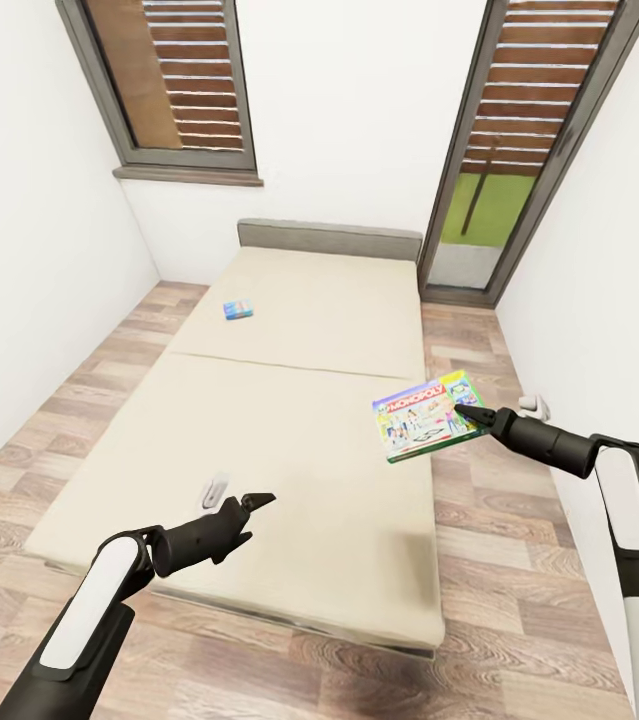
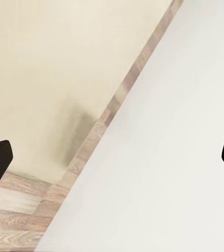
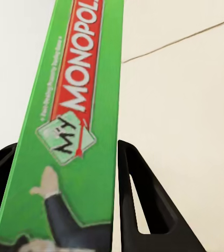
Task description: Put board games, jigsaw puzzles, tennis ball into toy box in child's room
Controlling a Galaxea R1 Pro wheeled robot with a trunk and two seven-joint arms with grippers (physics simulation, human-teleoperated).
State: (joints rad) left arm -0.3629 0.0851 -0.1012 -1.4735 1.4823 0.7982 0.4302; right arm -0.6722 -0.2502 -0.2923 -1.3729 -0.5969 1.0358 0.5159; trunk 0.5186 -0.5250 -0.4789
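Overhead, right end effector (image 1: 471, 412) clamped on MONOPOLY box (image 1: 427, 416) above bed (image 1: 289, 440); left end effector (image 1: 259, 500) agape; blue game (image 1: 238, 310) beyond.

Bright, even daylight fills the white-walled room with no glare. In the head view the tall grey-framed windows (image 1: 184, 85) at twelve o'clock lean outward, bent by wide-angle distortion. Shadows are soft: a faint grey patch lies on the cream-coloured mattress of the bed (image 1: 289, 420) at six o'clock, seen also as a blurred smudge in the left wrist view. In the right wrist view the green-edged Monopoly box (image 3: 70, 126) looks slightly soft.
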